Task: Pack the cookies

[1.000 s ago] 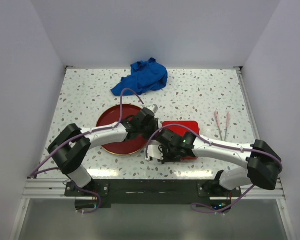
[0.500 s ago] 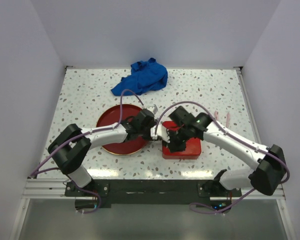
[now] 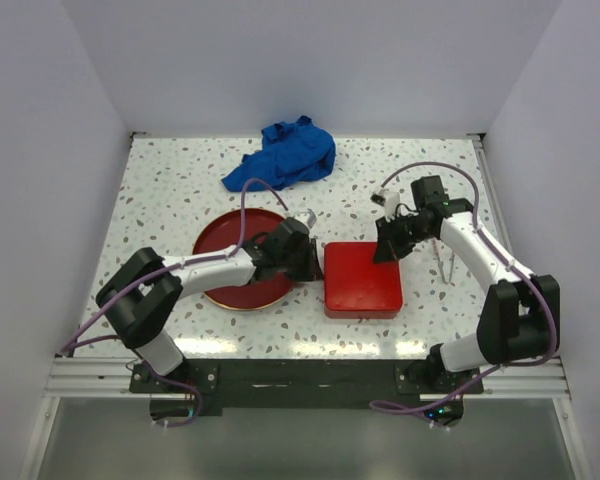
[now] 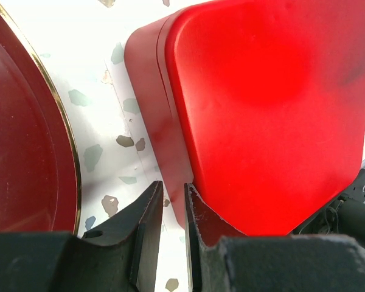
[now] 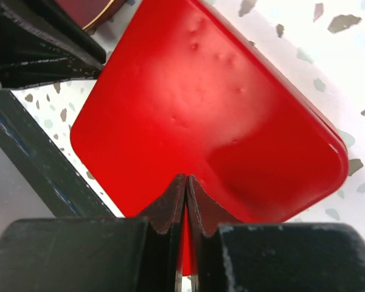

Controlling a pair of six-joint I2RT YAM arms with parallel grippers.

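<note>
- A red box (image 5: 194, 121) with rounded corners and a slightly dimpled, closed lid lies on the speckled tabletop (image 5: 328, 48).
- The jaws are pressed together at the bottom, tips in front of the box.
- A dark red plate (image 5: 88, 9) with a gold rim shows at top left, beside a black robot part (image 5: 36, 52).

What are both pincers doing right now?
Left pincer: slightly apart beside the red box, grip cannot be told.
Right pincer: closed, empty.

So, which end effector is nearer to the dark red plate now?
Left. The left end effector sits just off the right rim of the plate, between it and the red box. The right end effector is up by the box's far right corner.
</note>
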